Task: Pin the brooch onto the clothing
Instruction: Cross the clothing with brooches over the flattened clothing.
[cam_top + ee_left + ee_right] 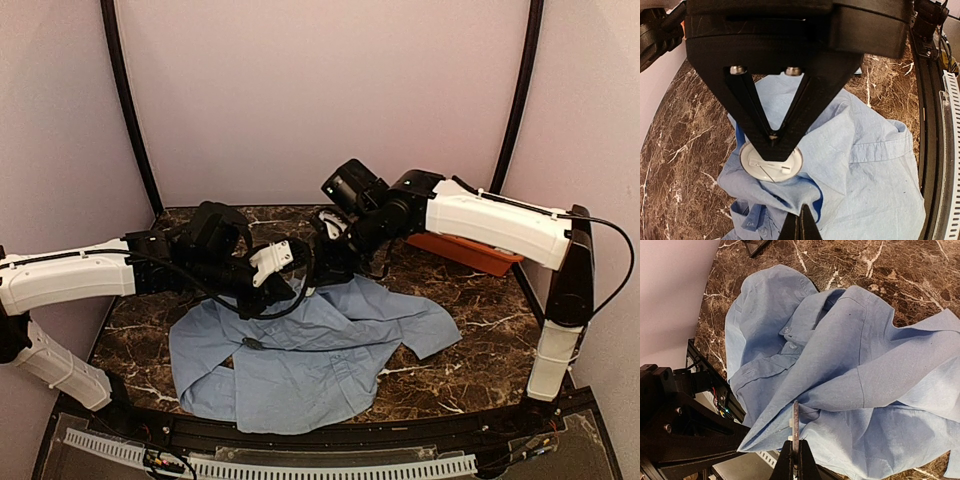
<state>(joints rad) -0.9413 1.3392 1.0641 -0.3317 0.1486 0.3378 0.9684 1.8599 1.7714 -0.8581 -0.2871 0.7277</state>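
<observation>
The light blue shirt (320, 350) lies crumpled on the marble table, with its collar area lifted between the two arms. My left gripper (800, 226) is shut on a raised fold of the shirt (875, 165) near the collar. My right gripper (795, 459) is shut on the brooch (795, 422), seen edge-on against the cloth (865, 355). In the left wrist view the brooch (762, 167) shows its white back with the pin swung open. The needle tip reaches the edge of the fold. The brooch's dark face is hidden. In the top view both grippers meet above the shirt's far edge.
An orange-red tray (465, 250) lies at the back right under the right arm. The table's black front rail (300, 440) runs along the near edge, and curved black frame posts (125, 100) stand at the back corners.
</observation>
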